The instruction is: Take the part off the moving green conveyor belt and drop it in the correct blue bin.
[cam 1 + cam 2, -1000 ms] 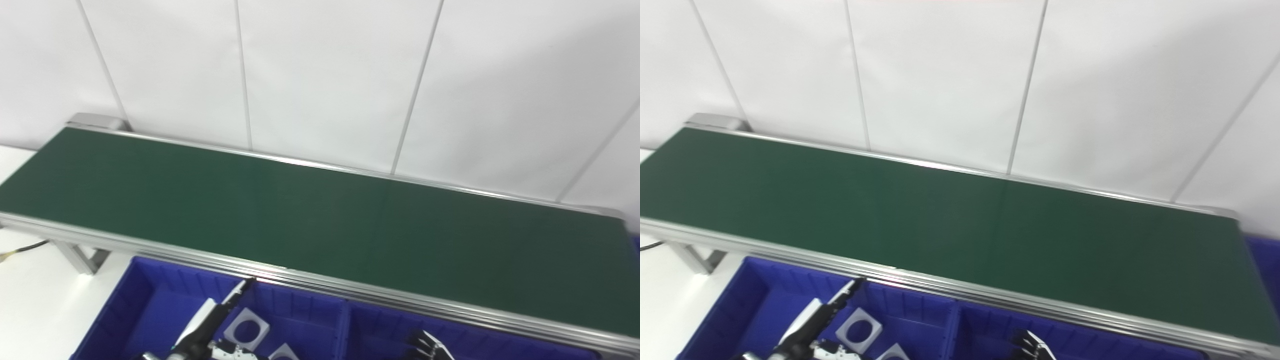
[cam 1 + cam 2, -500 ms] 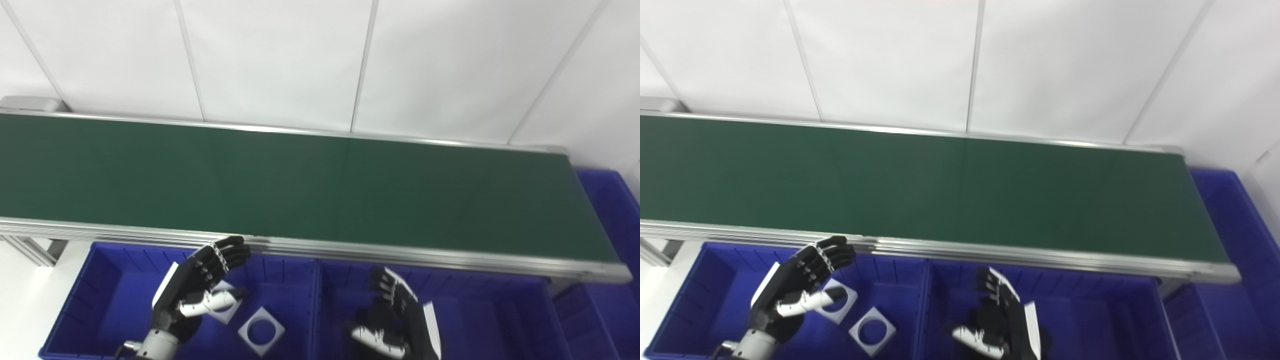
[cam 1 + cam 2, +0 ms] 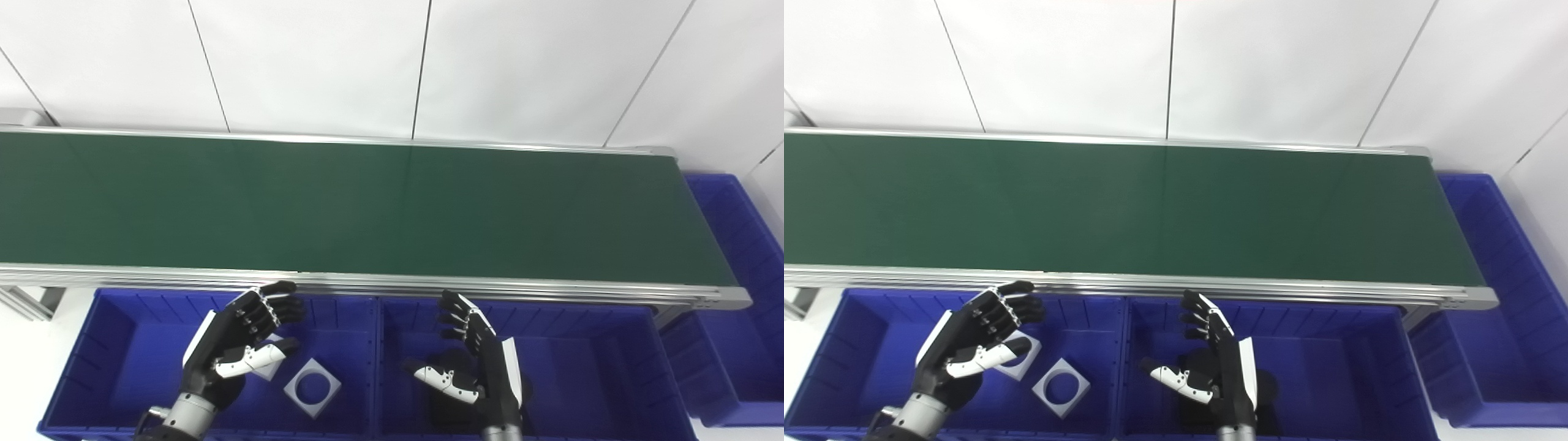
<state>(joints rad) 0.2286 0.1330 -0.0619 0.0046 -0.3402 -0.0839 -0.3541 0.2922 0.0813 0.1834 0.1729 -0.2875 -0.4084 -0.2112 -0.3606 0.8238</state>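
Green conveyor belt (image 3: 392,208) carries no part. Both hands hover with fingers spread, holding nothing — left hand (image 3: 242,346) over the left blue bin (image 3: 110,367), where two white square parts (image 3: 312,387) lie; right hand (image 3: 474,361) over the middle bin (image 3: 588,380).

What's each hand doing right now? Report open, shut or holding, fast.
Left hand: open, holding nothing, above the left blue bin.
Right hand: open, holding nothing, above the middle blue bin.
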